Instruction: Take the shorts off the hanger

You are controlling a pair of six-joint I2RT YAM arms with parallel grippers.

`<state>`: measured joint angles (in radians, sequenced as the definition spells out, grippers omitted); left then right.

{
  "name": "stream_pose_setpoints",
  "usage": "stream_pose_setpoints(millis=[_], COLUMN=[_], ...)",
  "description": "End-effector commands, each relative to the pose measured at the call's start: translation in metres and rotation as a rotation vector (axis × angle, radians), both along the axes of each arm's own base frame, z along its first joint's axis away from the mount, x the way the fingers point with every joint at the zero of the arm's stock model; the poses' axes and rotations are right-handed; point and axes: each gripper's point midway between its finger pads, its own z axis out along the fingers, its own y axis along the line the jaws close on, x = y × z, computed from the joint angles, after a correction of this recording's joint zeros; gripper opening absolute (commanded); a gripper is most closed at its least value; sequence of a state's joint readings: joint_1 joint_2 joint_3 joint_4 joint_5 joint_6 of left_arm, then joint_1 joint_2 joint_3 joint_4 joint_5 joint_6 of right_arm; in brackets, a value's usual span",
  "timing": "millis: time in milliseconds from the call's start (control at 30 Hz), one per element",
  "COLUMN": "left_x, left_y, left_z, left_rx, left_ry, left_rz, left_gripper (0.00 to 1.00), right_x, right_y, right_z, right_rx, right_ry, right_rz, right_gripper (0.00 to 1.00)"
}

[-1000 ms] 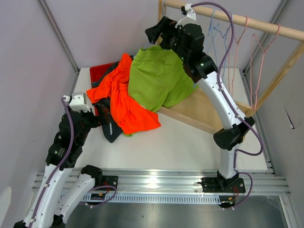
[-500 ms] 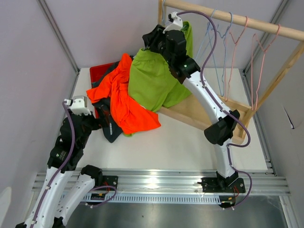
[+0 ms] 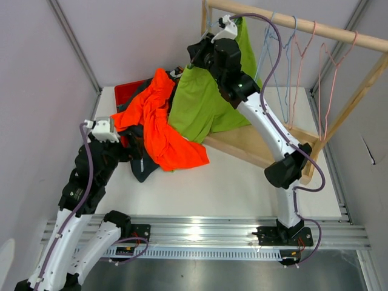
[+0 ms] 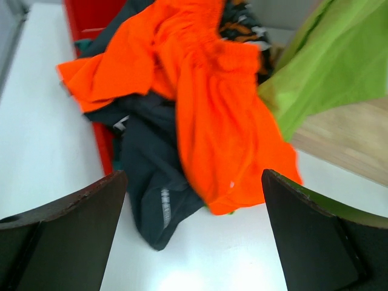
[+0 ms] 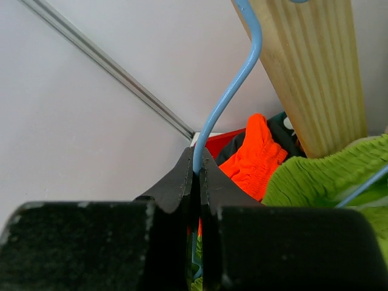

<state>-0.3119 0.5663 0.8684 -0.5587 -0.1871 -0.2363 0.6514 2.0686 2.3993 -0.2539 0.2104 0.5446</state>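
At the far side, our right gripper pinches the thin blue wire hanger bearing soft lime-green fabric shorts; our left gripper gapes wide.

The lime green shorts hang up high on a thin blue hanger. Their legs droop down wide and loose. Just to their left, the bright orange shorts lie crumpled and touch the green pair. The dark navy shorts lie under the orange ones and stick out below. A bit of the camouflage shorts peeks out behind.
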Motion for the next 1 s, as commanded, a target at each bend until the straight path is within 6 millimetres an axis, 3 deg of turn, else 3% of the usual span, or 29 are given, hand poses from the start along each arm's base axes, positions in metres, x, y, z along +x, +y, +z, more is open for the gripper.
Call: stream_pose_setpoints(millis=[0, 100, 267, 533, 667, 700, 767, 800, 833, 867, 967], left_x=[0.007, 0.014, 0.023, 0.044, 0.051, 0.051, 0.058, 0.060, 0.062, 0.064, 0.057], left_y=[-0.042, -0.071, -0.130, -0.200, -0.226, -0.230, -0.243, -0.245, -0.248, -0.249, -0.247], left_z=[0.053, 0.092, 0.123, 0.136, 0.133, 0.141, 0.132, 0.138, 0.136, 0.137, 0.133], left_rx=[-0.084, -0.110, -0.138, -0.228, -0.251, -0.256, -0.248, -0.247, -0.245, -0.241, -0.221], left_ry=[-0.116, -0.239, -0.350, -0.437, -0.430, -0.443, -0.416, -0.421, -0.411, -0.408, -0.404], left_rz=[-0.181, -0.291, -0.537, -0.746, -0.799, -0.807, -0.812, -0.811, -0.798, -0.782, -0.754], left_gripper=[0.99, 0.99, 0.99, 0.99, 0.99, 0.99, 0.74, 0.55, 0.17, 0.00, 0.00], right_x=[-0.053, -0.070, -0.097, -0.128, -0.145, -0.145, -0.148, -0.150, -0.151, -0.152, -0.152], right_y=[-0.039, -0.051, -0.068, -0.079, -0.089, -0.089, -0.091, -0.092, -0.094, -0.095, -0.096], right_z=[0.112, 0.126, 0.147, 0.160, 0.168, 0.163, 0.163, 0.161, 0.162, 0.162, 0.161], right_rx=[0.096, 0.101, 0.121, 0.142, 0.156, 0.151, 0.154, 0.156, 0.160, 0.158, 0.149], right_ry=[-0.238, -0.259, -0.283, -0.304, -0.318, -0.309, -0.311, -0.306, -0.313, -0.312, -0.309], right_rz=[-0.009, -0.004, 0.009, 0.070, 0.081, 0.083, 0.084, 0.085, 0.083, 0.081, 0.075], right_gripper=[0.00, 0.00, 0.00, 0.00, 0.00, 0.00, 0.00, 0.00, 0.00, 0.00, 0.00])
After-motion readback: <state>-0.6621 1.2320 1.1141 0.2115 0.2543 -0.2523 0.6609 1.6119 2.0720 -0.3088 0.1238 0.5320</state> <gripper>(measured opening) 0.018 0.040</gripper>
